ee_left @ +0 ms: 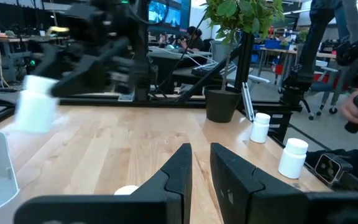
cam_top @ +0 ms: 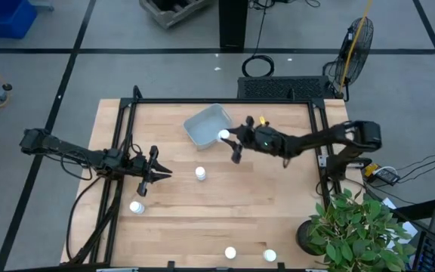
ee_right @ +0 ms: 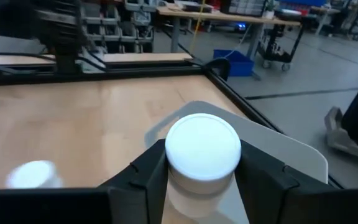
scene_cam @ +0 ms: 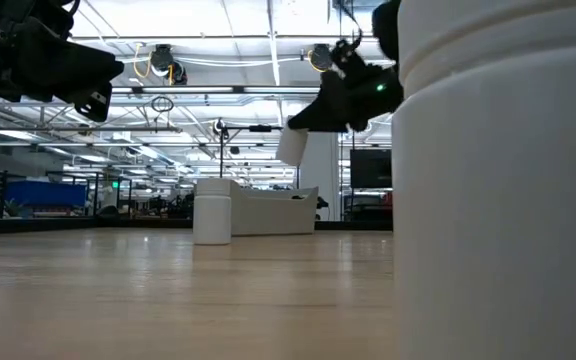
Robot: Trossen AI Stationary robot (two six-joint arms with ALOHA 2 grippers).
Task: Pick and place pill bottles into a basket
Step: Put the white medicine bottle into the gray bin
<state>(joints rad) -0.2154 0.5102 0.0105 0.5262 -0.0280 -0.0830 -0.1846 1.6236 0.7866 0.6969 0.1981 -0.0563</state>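
Note:
My right gripper [cam_top: 229, 140] is shut on a white pill bottle [cam_top: 223, 135] and holds it in the air at the right edge of the pale grey-blue basket [cam_top: 206, 125]. The low view shows the bottle [scene_cam: 292, 147] hanging above the basket [scene_cam: 268, 210]. My left gripper [cam_top: 165, 172] hovers empty at the table's left, its fingers nearly together [ee_left: 201, 165]. One bottle [cam_top: 200, 173] stands on its base at mid-table, one [cam_top: 137, 207] at the left, and two [cam_top: 230, 254] [cam_top: 269, 256] near the front edge. My right gripper pinches the bottle between its two fingers by the sides of its body, just under the cap [ee_right: 194, 186]. The fingers [ee_right: 151, 171] come slanting down from the table's right side. The bottle is lifted clear, cap up and slightly tilted, over the basket's wall [ee_right: 291, 149].
A black frame [cam_top: 127, 106] runs round the table. A potted plant [cam_top: 353, 227] stands at the front right corner. One front-edge bottle [scene_cam: 498, 180] fills the right side of the low view. Bare wood lies between the mid-table bottle and the front edge.

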